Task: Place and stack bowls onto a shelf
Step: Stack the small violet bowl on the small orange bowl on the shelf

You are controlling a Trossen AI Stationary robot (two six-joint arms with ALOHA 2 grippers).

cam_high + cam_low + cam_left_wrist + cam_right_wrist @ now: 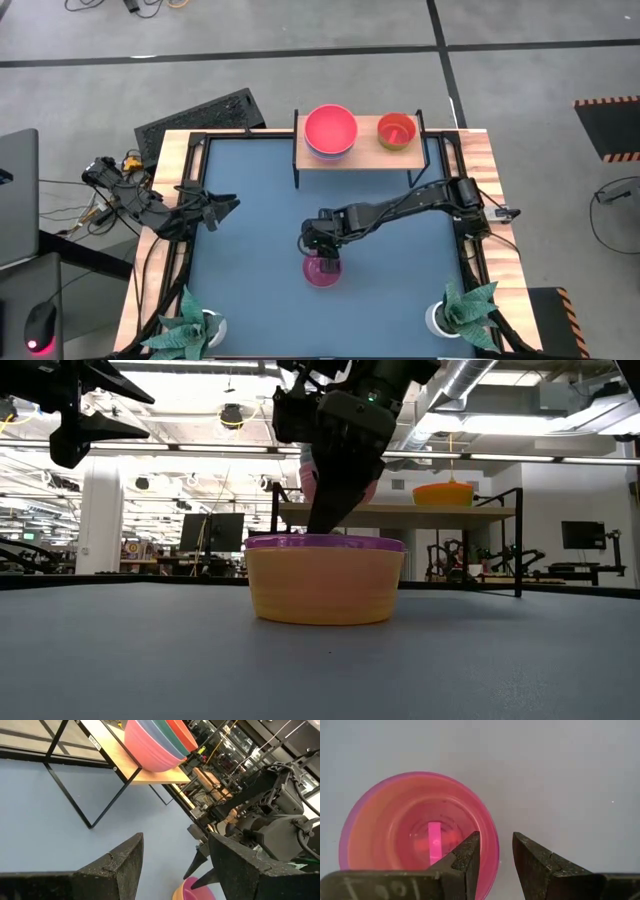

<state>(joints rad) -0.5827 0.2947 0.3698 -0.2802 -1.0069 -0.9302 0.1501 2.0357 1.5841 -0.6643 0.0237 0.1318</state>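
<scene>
On the blue table [250, 290], the small magenta plastic bowl [321, 270] sits well in front of the low wooden-topped shelf [365, 152]. The right gripper [495, 851] hangs over it, fingers parted astride its rim, one inside, not yet pinching. The left gripper [175, 865] waits spread off to the side. The stacked pink bowl [330, 130] and an orange bowl [397, 131] occupy the shelf.

From the left wrist, the left claw [172, 865] sits with its fingers spread over the blue desk [60, 805], the stacked bowls [157, 742] rest on the shelf [127, 767], and the right claw [200, 867] straddles the rim of the magenta bowl [192, 887].
</scene>
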